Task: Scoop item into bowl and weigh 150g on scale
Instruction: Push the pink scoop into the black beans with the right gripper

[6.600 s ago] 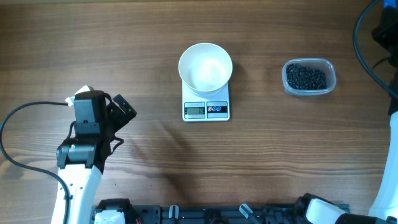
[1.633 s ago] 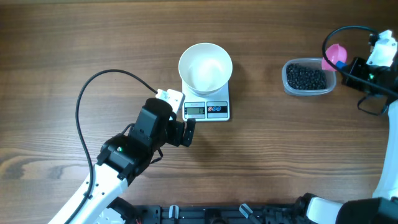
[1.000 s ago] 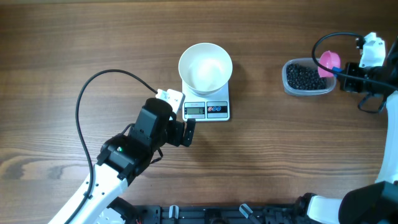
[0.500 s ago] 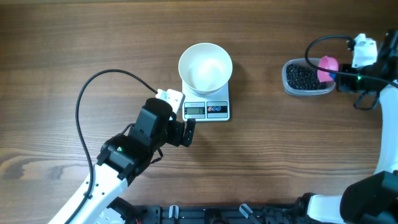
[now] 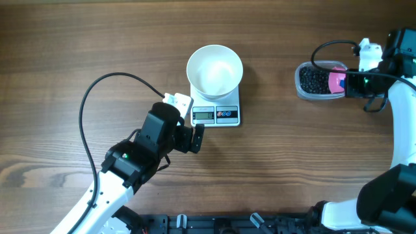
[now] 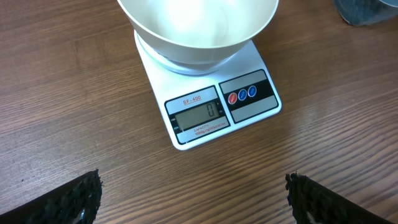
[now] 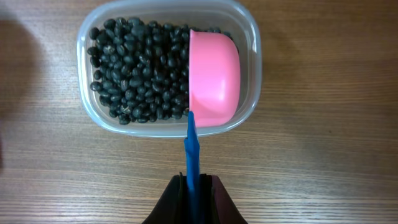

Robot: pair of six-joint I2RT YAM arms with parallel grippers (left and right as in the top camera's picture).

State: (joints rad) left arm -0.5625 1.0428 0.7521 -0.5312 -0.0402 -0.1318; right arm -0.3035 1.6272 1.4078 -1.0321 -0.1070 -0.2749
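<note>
A loose heap of small, round, glossy black beans (image 7: 134,68) is held in one clear plastic tub (image 7: 252,62) with rounded corners, set on the wood-grain table (image 5: 292,162) at its right side. One scoop (image 7: 214,74) of smooth pink plastic is lowered into the tub's right end. Its rounded outer side is turned to the wrist camera and its straight rim is set against the heap. Its thin blue handle (image 7: 191,155) runs lengthwise from the cup straight back to the right gripper (image 7: 191,186), whose two dark fingers are clamped on it. In the overhead view this long axis lies level, with the cup pointing left.

One glossy white round bowl (image 5: 214,70) is seated on the rear of one flat white rectangular scale (image 6: 205,112), well apart from the tub. No beans are seen in the bowl. The grey display on the scale's front edge reads zero. One small red and two small blue round buttons are set beside it. The left gripper (image 6: 196,199) is held just in front of the scale, its two ribbed black fingers spread wide and nothing between them.
</note>
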